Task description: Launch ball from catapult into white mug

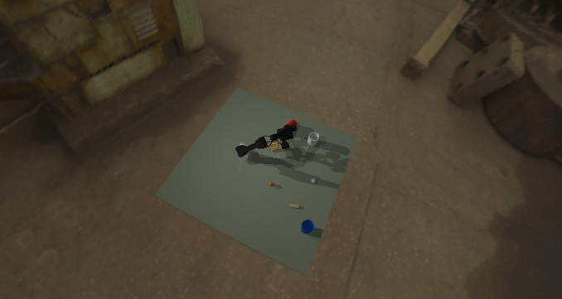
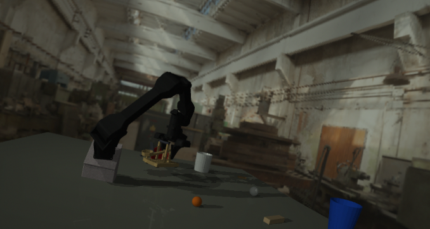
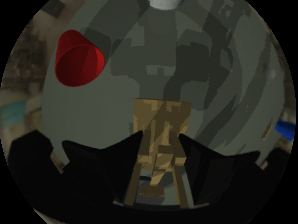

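The small tan wooden catapult [image 1: 275, 146] [image 2: 160, 163] [image 3: 162, 111] stands on the table. My gripper [image 3: 161, 135] points down over it and is shut on the catapult's frame, one finger on each side in the wrist view. The catapult's throwing cup [image 2: 147, 153] faces the arm's base; no ball shows in it. The white mug [image 1: 313, 138] [image 2: 203, 162] [image 3: 165, 3] stands upright beyond the catapult's front end. An orange ball [image 1: 271, 184] [image 2: 196, 201] and a pale grey ball [image 1: 313, 180] [image 2: 254, 191] [image 3: 270, 72] lie apart on the table.
A red cup [image 1: 292, 123] [image 3: 79, 65] is close to the gripper, left of the catapult in the wrist view. A tan block [image 1: 293, 205] [image 2: 274, 219] and a blue cup [image 1: 307, 226] [image 2: 344, 213] are farther off. A small flat orange-brown piece [image 1: 335, 156] lies past the mug.
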Robot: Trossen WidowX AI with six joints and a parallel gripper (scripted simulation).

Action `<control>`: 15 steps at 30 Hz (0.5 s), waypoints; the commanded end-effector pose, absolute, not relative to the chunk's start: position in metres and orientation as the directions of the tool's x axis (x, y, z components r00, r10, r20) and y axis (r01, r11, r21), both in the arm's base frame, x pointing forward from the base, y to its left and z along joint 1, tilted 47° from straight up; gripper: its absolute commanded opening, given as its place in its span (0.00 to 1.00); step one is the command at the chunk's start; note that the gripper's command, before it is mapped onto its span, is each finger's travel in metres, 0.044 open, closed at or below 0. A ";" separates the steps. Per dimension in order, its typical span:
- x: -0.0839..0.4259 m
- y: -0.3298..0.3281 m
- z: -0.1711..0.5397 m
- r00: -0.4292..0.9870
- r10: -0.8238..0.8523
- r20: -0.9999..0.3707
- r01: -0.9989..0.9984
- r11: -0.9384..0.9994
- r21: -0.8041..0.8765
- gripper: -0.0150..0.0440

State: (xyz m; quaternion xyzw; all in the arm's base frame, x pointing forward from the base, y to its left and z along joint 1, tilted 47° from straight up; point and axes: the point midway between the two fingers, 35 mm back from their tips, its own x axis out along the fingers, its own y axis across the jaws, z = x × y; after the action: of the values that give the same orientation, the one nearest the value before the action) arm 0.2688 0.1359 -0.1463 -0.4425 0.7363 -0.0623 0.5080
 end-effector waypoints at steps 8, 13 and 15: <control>0.271 0.130 -0.154 -0.085 -0.708 -0.701 -0.584 0.606 -0.541 0.25; 0.271 0.124 -0.159 -0.085 -0.709 -0.701 -0.584 0.605 -0.542 0.25; 0.270 0.122 -0.162 -0.085 -0.709 -0.700 -0.584 0.605 -0.542 0.25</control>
State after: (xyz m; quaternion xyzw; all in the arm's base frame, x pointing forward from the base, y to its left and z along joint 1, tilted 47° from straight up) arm 0.2684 0.1233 -0.1598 -0.4376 0.7386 -0.0633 0.5090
